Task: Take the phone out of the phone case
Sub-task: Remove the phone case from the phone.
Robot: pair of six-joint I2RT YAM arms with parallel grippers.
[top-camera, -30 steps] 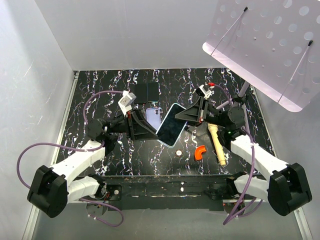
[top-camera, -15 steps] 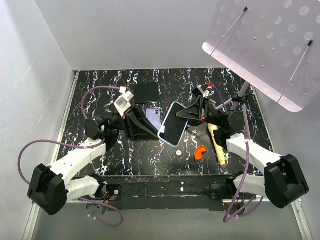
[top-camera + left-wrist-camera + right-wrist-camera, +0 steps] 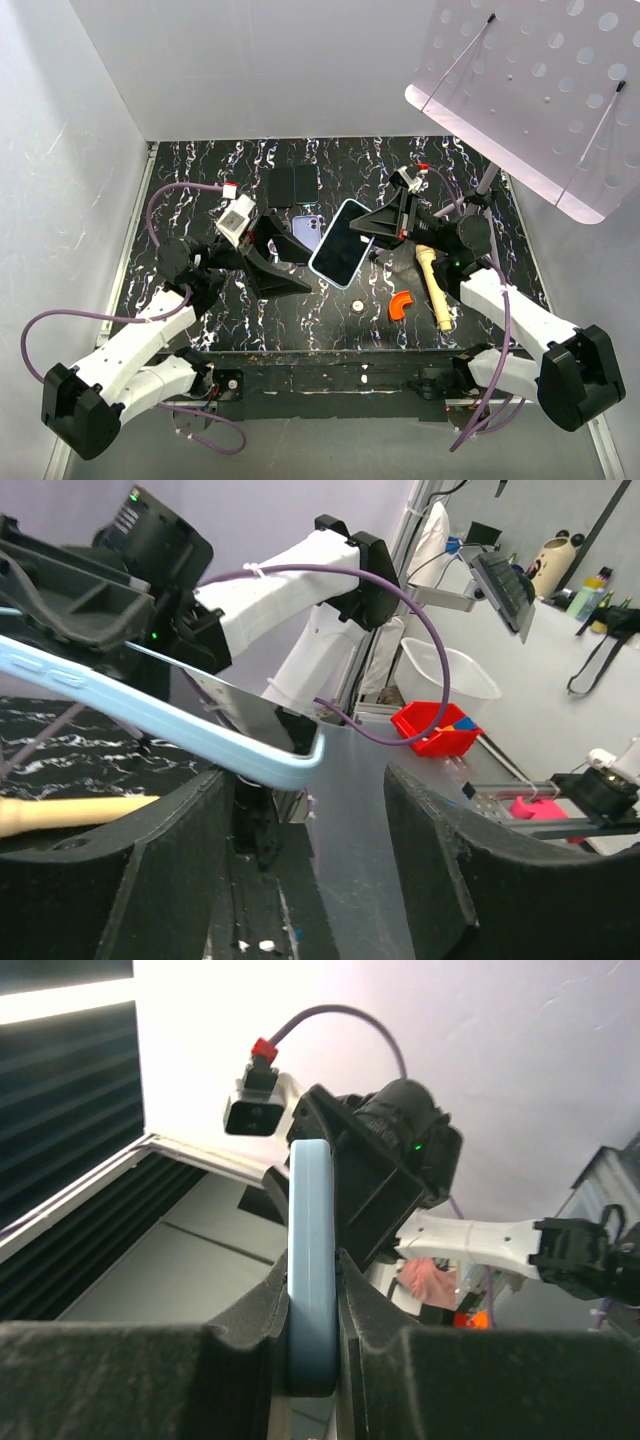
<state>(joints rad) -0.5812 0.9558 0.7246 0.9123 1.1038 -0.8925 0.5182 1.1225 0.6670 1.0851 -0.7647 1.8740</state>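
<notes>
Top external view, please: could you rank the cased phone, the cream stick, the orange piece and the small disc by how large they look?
1. cased phone: held off the table, nearer the camera, which flatters it, yet clearly largest.
2. cream stick
3. orange piece
4. small disc

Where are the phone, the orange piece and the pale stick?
phone (image 3: 340, 244): top view, screen centre.
orange piece (image 3: 401, 304): top view, its curve.
pale stick (image 3: 434, 289): top view, mid-shaft.

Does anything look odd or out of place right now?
The cased phone isn't lying flat: the right gripper holds it by one edge, tilted above the table, while the left gripper is open beside it.
</notes>
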